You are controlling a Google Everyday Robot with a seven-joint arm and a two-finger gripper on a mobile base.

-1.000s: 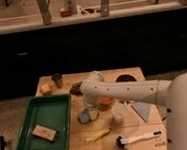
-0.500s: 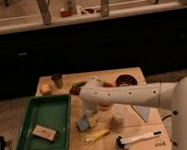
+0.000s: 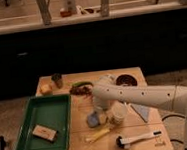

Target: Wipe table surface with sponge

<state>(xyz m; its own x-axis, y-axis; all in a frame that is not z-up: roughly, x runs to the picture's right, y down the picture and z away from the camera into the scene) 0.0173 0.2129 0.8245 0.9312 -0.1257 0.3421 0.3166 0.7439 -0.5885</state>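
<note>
Behind the table surface [image 3: 134, 143] we see a dark wall, and on its left side sits the green tray [image 3: 23, 142] with a tan block [image 3: 44, 132] inside. Just right of the tray, our gripper [image 3: 98, 110] reaches down with its jaws pressed together, seemingly pinching the sponge [image 3: 94, 120] directly beneath them. We judge the bare planks between tray and sponge give little room, with a yellow object [image 3: 99, 134] in front and a brush [image 3: 139, 138] further right.

table surface [image 3: 81, 113]: 1 | sponge [image 3: 94, 120]: 1 | gripper [image 3: 101, 107]: 1, above sponge | green tray [image 3: 23, 129]: 1, left | tan block [image 3: 45, 133]: 1 | brush [image 3: 139, 138]: 1, near right | dark bowl [image 3: 126, 80]: 1, far right | cup [image 3: 57, 80]: 1, far left
</note>
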